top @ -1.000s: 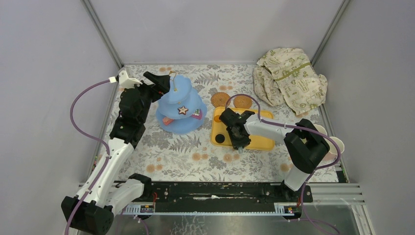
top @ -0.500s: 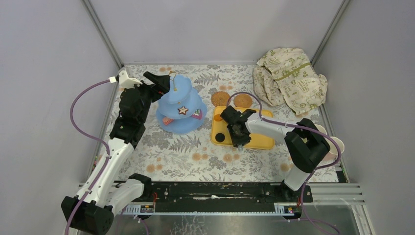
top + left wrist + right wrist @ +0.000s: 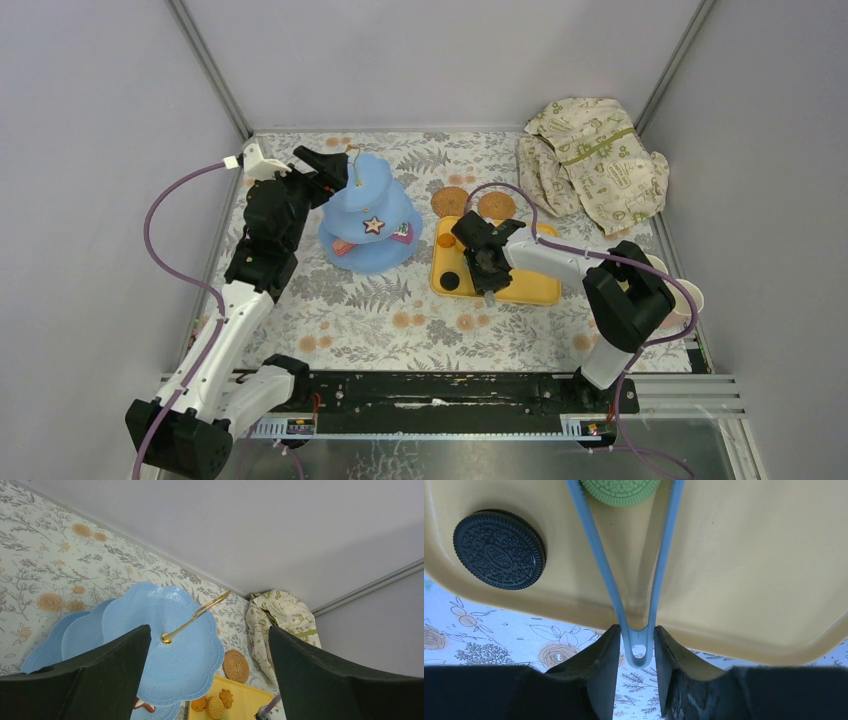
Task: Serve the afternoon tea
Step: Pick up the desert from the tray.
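Clamping the looped end of the tongs [image 3: 659, 570] over the yellow tray [image 3: 749, 580], the right hand [image 3: 636, 640] stood half closed; the left hand [image 3: 208, 630] gaped wide, empty, beside the top tier of the light-blue stand [image 3: 365, 190] on the tabletop [image 3: 380, 300].

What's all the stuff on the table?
stand: one, light blue, left of tray
toy biscuits: several, mixed colours, on stand and in tray
coasters: two, brown, behind tray
cups: two, pale, right edge
tray: one, yellow, middle
tongs: one, blue-grey, held over tray
cloth: one, cream and green, far right corner
left hand: open, by the stand's top
right hand: closed on tongs
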You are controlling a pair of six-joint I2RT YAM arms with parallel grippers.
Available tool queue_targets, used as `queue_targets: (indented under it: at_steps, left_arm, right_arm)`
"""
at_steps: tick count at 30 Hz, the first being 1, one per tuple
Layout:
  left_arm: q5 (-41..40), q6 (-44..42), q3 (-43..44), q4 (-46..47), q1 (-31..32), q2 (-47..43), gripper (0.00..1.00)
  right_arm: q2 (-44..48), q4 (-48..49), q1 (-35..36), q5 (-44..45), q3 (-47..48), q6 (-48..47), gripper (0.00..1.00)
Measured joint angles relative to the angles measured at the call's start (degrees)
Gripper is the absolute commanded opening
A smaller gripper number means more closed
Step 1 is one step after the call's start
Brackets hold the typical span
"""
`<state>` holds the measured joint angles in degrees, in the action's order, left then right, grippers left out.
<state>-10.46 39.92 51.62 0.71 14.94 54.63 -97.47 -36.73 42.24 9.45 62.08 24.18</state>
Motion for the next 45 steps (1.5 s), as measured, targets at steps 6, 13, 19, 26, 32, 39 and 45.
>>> queue_targets:
  at_steps: [6,13,19,26,32,39,45]
  left_arm:
    - [0.0,0.0,0.0,0.2,0.0,0.0,0.95]
    - [0.0,0.0,-0.4,0.6,0.0,0.2,0.95]
    - [0.0,0.0,-0.7,0.8,0.0,0.4,0.95]
    - [0.0,0.0,-0.7,1.0,0.0,0.4,0.95]
    - [0.0,0.0,-0.7,1.0,0.0,0.4,0.95]
    - [0.0,0.0,-0.7,1.0,0.0,0.4,0.95]
    - [0.0,-0.1,-0.7,1.0,0.0,0.3,0.95]
  right_arm:
    - [-0.2,0.4,0.0,0.0,0.0,0.0,0.43]
    - [-0.8,1.7,0.0,0.1,0.0,0.0,0.45]
    - [-3.0,3.1,-0.1,0.3,0.0,0.0,0.44]
    - [-3.3,4.5,-0.2,0.6,0.0,0.1,0.27]
    - [-3.1,4.8,-0.2,0.9,-0.2,0.0,0.19]
    - [-1.1,4.7,-0.2,1.6,-1.2,0.0,0.1]
    - [3.5,3.6,-0.2,1.6,-1.8,0.0,0.05]
